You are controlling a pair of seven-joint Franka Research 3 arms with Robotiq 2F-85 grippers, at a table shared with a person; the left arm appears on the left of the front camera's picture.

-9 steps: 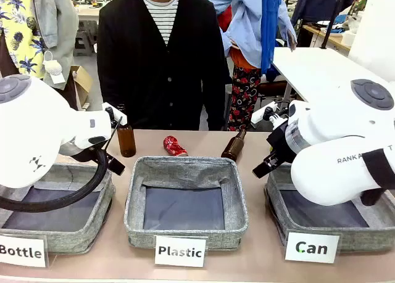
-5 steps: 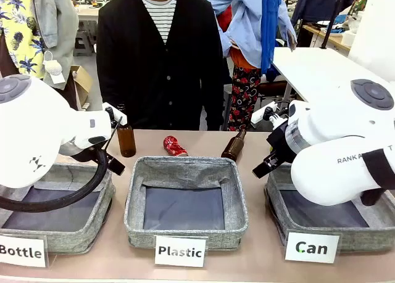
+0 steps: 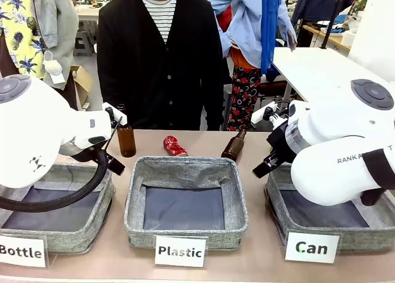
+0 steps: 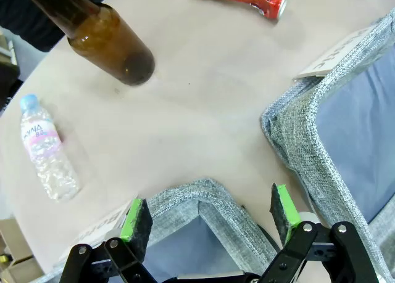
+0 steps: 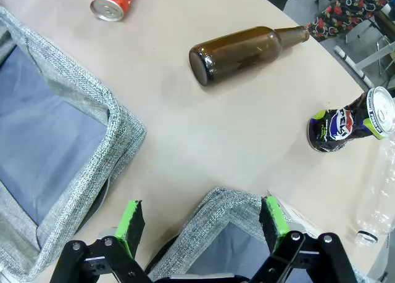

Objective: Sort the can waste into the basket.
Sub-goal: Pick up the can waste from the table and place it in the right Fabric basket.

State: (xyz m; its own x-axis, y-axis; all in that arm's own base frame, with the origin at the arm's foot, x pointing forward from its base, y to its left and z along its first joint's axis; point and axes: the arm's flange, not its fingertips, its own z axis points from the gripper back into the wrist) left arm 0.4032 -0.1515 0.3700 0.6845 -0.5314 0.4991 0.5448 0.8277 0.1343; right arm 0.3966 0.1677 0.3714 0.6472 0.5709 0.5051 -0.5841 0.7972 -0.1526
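Item: the basket (image 3: pixel 370 238) marked "Can", at the tabletop's near right corner; your right gripper (image 5: pixel 200 221) hangs over its far corner, fingers spread, holding nothing. Your left gripper (image 4: pixel 210 212), likewise spread and empty, hangs over a corner of the "Bottle" bin (image 4: pixel 185 196). Cans: one crushed red can (image 3: pixel 174 146) mid-table near the far edge, and one crushed black can (image 5: pixel 345 124) farther right.

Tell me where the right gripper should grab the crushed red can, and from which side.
Probably the crumpled middle of the crushed red can, coming straight down from above. It lies on its side on the table, so its round ends offer little to pinch, while the squashed waist looks narrower. The right gripper is open; close it across the can's short width.
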